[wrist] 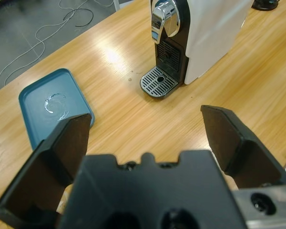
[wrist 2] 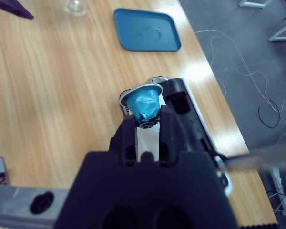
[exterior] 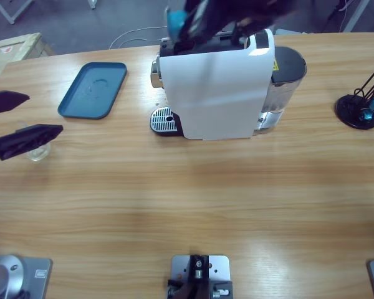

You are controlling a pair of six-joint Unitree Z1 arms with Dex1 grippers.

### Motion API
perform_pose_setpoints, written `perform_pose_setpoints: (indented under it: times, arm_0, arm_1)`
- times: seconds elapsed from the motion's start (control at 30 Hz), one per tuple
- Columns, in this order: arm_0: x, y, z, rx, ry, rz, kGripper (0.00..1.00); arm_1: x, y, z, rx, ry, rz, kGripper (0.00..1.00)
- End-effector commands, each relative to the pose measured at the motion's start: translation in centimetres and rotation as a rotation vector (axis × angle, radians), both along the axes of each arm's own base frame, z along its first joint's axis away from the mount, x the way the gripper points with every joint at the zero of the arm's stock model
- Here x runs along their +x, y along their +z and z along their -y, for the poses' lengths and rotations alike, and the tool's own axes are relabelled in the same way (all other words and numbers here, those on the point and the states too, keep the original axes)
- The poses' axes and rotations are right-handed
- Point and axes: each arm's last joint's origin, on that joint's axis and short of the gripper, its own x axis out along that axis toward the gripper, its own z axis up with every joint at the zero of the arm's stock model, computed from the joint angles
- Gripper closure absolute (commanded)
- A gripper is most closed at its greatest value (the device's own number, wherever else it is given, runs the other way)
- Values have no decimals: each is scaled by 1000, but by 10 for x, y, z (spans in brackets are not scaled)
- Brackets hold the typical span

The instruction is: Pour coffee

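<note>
Now, left gripper (wrist: 145, 138): your jaws spread wide, holding nothing, over the table (exterior: 193, 193).
Right gripper (wrist 2: 148, 125): you're clamping a blue capsule (wrist 2: 144, 104) above the coffee machine (exterior: 215, 93).
Coffee: you can't see any.

Desk (exterior: 193, 199): long, pale wood.
Far middle: white coffee machine (exterior: 215, 93), drip grate facing left.
Far left: blue tray (exterior: 93, 89), lying flat.
Left edge: small clear glass (exterior: 37, 151).
Far right: black capsule stand (exterior: 360, 107).
</note>
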Motion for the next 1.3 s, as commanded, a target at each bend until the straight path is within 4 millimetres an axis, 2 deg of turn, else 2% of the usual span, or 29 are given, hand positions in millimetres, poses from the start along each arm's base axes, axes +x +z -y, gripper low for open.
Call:
perform_pose_setpoints:
  times: [0.03, 0.17, 0.27, 0.7, 1.3]
  arm_0:
    - [2, -1, 1, 21, 1, 5, 13]
    - [3, -2, 3, 24, 4, -3, 13]
    - [4, -5, 4, 31, 4, -12, 13]
    - [3, -9, 2, 39, 6, -22, 13]
    - [5, -14, 4, 51, 11, -39, 13]
  arm_1:
    - [39, -55, -40, -110, -2, -70, 1000]
    - [63, -50, -35, -98, -81, -40, 1000]
    - [71, -46, -31, -82, -106, -34, 1000]
    - [77, -65, -36, -120, -127, -68, 1000]
    - [83, -73, -30, -139, -166, -85, 1000]
